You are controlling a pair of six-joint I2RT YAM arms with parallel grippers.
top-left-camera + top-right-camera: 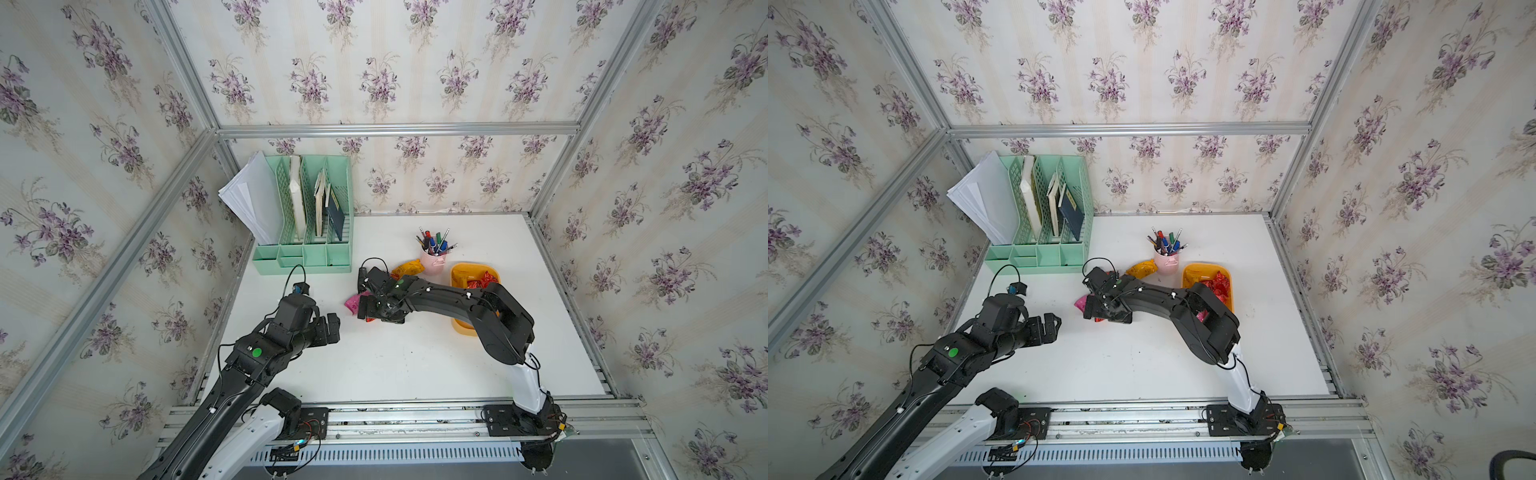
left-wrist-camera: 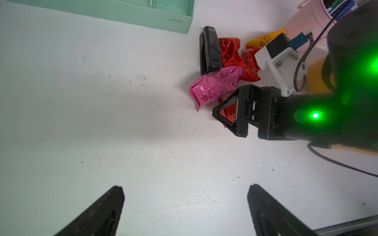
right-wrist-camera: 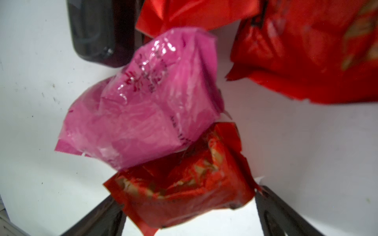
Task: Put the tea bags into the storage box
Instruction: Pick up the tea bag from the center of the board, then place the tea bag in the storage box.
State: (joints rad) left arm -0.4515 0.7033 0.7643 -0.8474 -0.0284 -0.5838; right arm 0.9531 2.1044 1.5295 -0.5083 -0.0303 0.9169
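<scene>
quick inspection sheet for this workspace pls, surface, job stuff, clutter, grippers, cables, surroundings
surface: white table, small dark specks, no spills seen
job's things: storage box holds several red bags; outside it on the table are a pink tea bag, a yellow tea bag and loose red tea bags
clutter: black stapler against the loose pile; pen cup; file organiser
grippers: left gripper jaws open over bare table; right gripper jaws open astride a red tea bag
cables: black loops at both wrists
surroundings: floral wallpaper, aluminium frame
</scene>
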